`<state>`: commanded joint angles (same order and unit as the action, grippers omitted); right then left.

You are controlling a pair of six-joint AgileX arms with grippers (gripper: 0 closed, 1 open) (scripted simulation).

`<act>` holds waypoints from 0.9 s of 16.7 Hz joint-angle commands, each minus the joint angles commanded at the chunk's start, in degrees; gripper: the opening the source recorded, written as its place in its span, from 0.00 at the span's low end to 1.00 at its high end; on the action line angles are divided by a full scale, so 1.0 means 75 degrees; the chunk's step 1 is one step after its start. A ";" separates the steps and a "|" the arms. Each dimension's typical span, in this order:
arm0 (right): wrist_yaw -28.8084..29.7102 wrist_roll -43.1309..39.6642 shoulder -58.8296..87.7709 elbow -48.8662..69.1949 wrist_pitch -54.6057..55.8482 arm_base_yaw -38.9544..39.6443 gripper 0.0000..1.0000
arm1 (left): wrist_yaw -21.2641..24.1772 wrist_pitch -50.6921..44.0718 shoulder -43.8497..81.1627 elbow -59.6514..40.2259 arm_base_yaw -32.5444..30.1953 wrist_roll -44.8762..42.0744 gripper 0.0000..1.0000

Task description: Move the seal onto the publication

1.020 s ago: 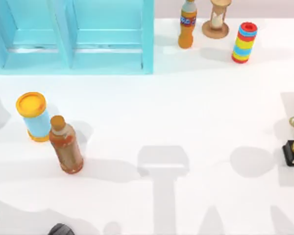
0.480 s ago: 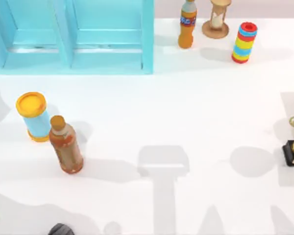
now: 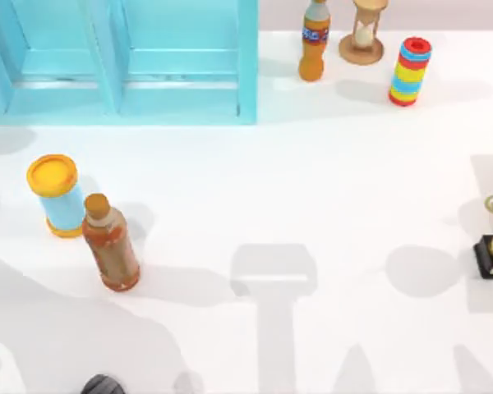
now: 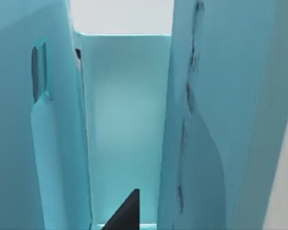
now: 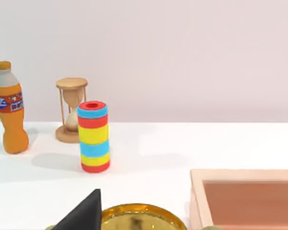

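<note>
The seal and the publication are out of view. A dark part of my left gripper (image 4: 126, 214) shows close against the light blue shelf unit (image 4: 129, 120), facing one of its compartments. A dark part of my right gripper (image 5: 84, 214) shows low over a gold trophy (image 5: 141, 218) at the table's right side. Both arms cast grey shadows on the white table (image 3: 329, 189).
The shelf unit (image 3: 123, 57) stands back left. A yellow-lidded blue can (image 3: 56, 195) and a brown bottle (image 3: 109, 243) stand at the left. An orange soda bottle (image 3: 314, 41), an hourglass (image 3: 364, 33) and a striped cylinder (image 3: 409, 71) stand at the back. A wooden box (image 5: 245, 199) lies near the trophy.
The large shadow at the table's front left has spread to the right and towards the back. No object on the table has moved.
</note>
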<state>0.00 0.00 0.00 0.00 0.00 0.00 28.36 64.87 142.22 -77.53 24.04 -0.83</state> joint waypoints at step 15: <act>0.0000 0.0000 0.0000 0.0000 0.0000 0.0000 1.00 | -0.0067 -0.0146 0.0084 -0.0206 -0.0068 0.0002 0.25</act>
<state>0.00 0.00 0.00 0.00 0.00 0.00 27.86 63.78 142.85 -79.07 23.53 -0.82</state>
